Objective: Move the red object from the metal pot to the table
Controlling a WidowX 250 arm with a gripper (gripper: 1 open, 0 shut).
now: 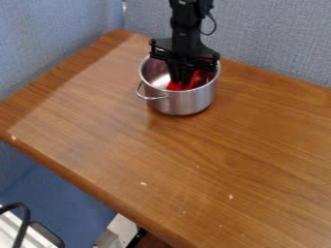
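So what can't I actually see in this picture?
- Gripper tips: dark and tiny inside the pot; their hold is unclear.
- Red object: partly covered by the gripper.
- Pot floor: behind its front wall.
- Arm's upper part: cut off by the top edge.

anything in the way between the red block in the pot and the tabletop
The near wall of the metal pot stands between the red block and the open wood tabletop, so it has to go up over the rim; nothing else visible blocks it.
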